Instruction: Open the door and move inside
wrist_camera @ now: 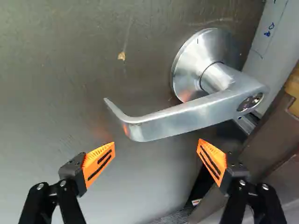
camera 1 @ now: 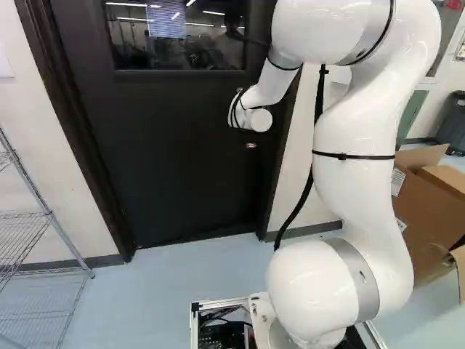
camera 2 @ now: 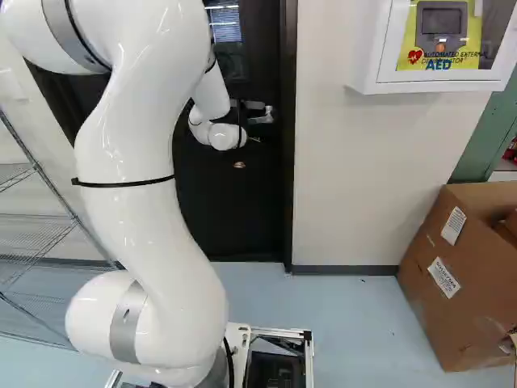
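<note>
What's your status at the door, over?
Gripper open, lever handle ahead of it, ungripped. Door: can't tell if latched. Nothing seen blocking the handle.

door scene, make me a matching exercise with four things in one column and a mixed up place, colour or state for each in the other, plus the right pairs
Things:
1. door handle
2. cardboard box
3. tool
4. wire shelf

Places, colours or states:
A. at the left of the left base view
B. silver, mounted on the dark door
C. brown, at the right of the right base view
D. open, with nothing gripped

Right pairs: 1-B, 2-C, 3-D, 4-A
</note>
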{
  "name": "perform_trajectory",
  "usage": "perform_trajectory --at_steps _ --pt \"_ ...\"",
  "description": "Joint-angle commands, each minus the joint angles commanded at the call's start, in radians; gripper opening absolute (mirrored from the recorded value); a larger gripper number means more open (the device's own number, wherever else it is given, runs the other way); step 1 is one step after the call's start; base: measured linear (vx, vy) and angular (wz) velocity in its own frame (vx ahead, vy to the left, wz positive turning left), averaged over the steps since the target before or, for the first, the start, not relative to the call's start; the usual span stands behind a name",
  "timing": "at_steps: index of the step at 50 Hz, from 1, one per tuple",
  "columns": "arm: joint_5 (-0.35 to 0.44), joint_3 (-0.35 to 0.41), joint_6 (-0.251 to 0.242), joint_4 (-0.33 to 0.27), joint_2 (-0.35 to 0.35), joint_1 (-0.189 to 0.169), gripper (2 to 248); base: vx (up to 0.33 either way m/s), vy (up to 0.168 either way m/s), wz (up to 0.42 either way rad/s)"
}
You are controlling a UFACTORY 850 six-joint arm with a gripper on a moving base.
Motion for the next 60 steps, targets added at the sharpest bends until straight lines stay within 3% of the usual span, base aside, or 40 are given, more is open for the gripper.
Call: perform_trajectory --at_steps 37,60 --pt "0.0 -0.186 0.0 -0.005 -0.147 0.009 247 0.0 0.0 0.0" --pt "0.0 -0.254 0.0 -0.179 -0.199 0.053 247 0.0 0.0 0.0"
